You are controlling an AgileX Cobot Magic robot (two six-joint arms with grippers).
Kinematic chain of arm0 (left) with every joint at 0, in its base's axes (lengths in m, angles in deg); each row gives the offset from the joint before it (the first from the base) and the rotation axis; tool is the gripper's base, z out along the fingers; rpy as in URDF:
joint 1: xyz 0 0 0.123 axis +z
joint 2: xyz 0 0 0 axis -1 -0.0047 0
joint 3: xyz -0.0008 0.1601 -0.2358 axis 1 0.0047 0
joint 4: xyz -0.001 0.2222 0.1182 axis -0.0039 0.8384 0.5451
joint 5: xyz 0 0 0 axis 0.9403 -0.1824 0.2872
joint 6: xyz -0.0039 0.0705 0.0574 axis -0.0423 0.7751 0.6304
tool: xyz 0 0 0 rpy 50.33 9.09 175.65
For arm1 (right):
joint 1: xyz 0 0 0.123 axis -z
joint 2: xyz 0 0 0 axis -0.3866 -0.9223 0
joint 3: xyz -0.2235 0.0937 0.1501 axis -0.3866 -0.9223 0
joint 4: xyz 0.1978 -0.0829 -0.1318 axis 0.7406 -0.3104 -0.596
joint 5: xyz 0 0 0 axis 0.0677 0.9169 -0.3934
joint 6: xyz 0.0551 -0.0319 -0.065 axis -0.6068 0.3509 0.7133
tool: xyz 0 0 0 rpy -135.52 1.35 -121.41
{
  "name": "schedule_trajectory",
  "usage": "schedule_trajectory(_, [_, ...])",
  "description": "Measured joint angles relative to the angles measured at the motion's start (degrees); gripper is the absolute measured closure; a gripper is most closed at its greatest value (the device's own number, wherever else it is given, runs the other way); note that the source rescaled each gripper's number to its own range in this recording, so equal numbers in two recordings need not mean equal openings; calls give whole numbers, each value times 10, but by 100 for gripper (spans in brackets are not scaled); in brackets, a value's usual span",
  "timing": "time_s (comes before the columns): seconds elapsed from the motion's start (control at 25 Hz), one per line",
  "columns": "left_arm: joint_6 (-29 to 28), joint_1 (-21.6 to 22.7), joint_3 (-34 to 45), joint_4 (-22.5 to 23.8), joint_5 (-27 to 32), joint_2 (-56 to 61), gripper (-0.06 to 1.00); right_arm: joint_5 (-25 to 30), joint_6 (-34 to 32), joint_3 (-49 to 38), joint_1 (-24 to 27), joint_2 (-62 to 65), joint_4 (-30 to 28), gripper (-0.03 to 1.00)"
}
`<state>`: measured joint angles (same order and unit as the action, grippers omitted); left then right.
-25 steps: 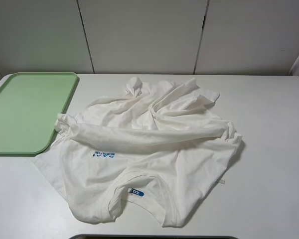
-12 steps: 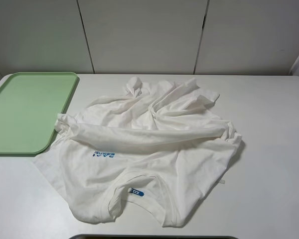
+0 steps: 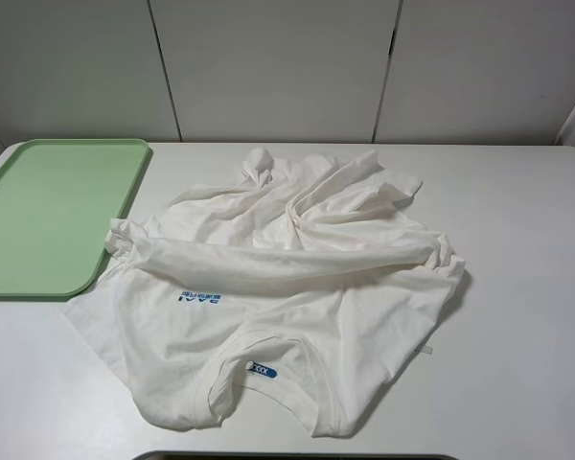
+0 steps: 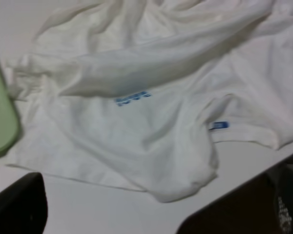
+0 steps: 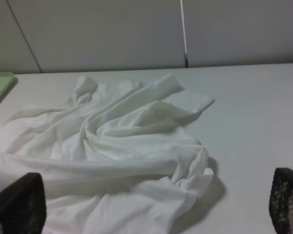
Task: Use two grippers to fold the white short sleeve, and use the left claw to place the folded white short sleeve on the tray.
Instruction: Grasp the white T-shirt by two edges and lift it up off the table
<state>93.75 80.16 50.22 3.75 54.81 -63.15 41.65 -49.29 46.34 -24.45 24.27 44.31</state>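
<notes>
While left fingers point(image 4: 17, 207) and right fingers point(image 5: 17, 207) gape, crumpled white short sleeve point(image 3: 287, 307), neck label point(image 3: 262, 370) reads XXX, chest lettering point(image 3: 200, 298) illegible

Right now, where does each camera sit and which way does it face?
Exterior high: above the table's near edge, looking down and across at the shirt and tray; no arm shows.
Left wrist: on the left gripper, well above the table, facing the shirt's collar end; both its open fingertips show.
Right wrist: on the right gripper, facing over the shirt's crumpled far part toward the wall; its open fingertips show.
Shared: exterior and left wrist views both show the blue neck label.
</notes>
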Motion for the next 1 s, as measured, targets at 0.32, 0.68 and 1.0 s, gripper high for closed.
schedule_trajectory(0.32, [2,0,-49,-67,-22,-14,2,-38,0,0,0,0,7,-3])
schedule_trajectory(0.68, [56,0,-144,-67,-32,-123,3,-81,37,2,-40,-78,70,-3])
schedule_trajectory(1.0, [136,0,-153,-66,-25,-248,3,-98,211,4,-87,-338,83,-3])
